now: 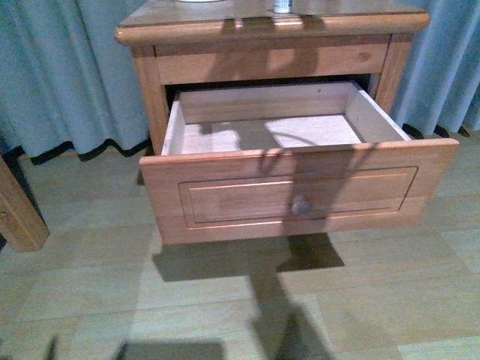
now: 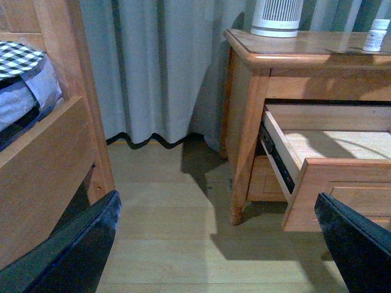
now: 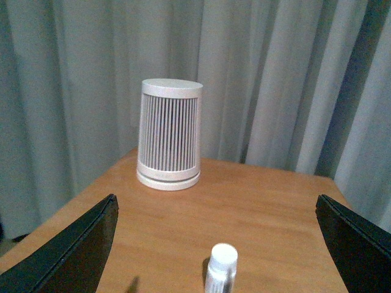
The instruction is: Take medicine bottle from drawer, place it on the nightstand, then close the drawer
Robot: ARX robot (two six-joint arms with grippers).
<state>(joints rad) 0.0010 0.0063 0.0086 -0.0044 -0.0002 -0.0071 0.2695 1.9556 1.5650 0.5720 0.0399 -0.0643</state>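
The medicine bottle (image 3: 221,268), small and white with a white cap, stands upright on the nightstand (image 3: 275,213) top. My right gripper (image 3: 215,210) hovers over that top, open, with the bottle between its fingers and touching neither. The bottle (image 1: 283,6) shows at the top edge of the front view, and the bottle (image 2: 375,35) shows at the far edge of the left wrist view. The drawer (image 1: 300,195) is pulled far out, and the part of its pale interior that shows is bare. My left gripper (image 2: 217,207) is open, high over the floor in front of the nightstand (image 2: 244,122) and to its left, holding nothing. Neither arm shows in the front view.
A white ribbed device (image 3: 170,134) stands at the back of the nightstand top, beyond the bottle. Grey curtains (image 1: 67,67) hang behind. A wooden bed frame (image 2: 55,152) with checked bedding stands left of the nightstand, with wood floor (image 2: 165,201) between them.
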